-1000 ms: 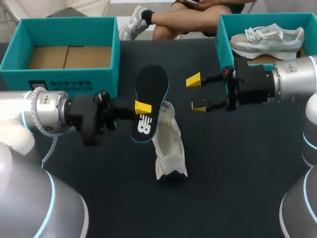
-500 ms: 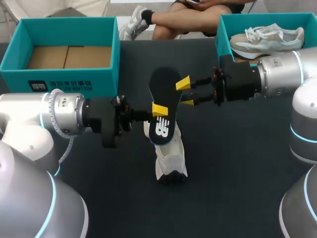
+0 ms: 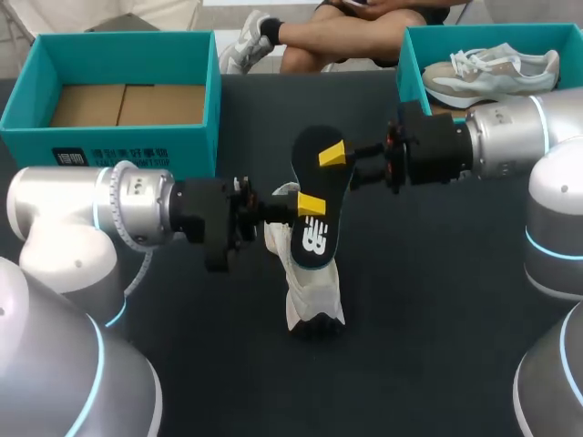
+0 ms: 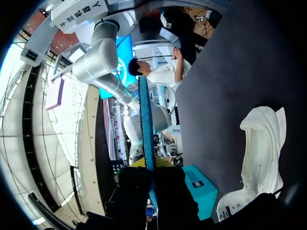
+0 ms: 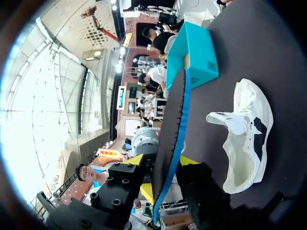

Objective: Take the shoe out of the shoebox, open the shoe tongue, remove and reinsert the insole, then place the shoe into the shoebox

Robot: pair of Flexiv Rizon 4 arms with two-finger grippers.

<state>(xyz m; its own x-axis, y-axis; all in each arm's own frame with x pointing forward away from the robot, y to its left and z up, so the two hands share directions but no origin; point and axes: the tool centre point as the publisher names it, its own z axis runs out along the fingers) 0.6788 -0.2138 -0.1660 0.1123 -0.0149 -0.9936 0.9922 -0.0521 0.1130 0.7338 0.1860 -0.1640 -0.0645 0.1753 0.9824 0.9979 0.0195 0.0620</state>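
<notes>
The left gripper (image 3: 310, 207) is clamped on the insole (image 3: 314, 182), which is held above the table, and the right gripper is closing on it. The shoe (image 3: 310, 282) stands at the insole's 6 o'clock, with the shoebox (image 3: 118, 55) at its 10 o'clock.

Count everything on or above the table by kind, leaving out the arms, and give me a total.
Teal cardboard shoeboxes: 2 (my left, my right)
Shoes: 2 (white fabric shoe on the table, pale grey laced sneaker in the right box)
Black foam insole with blue edge, held above the table: 1
Total: 5
</notes>
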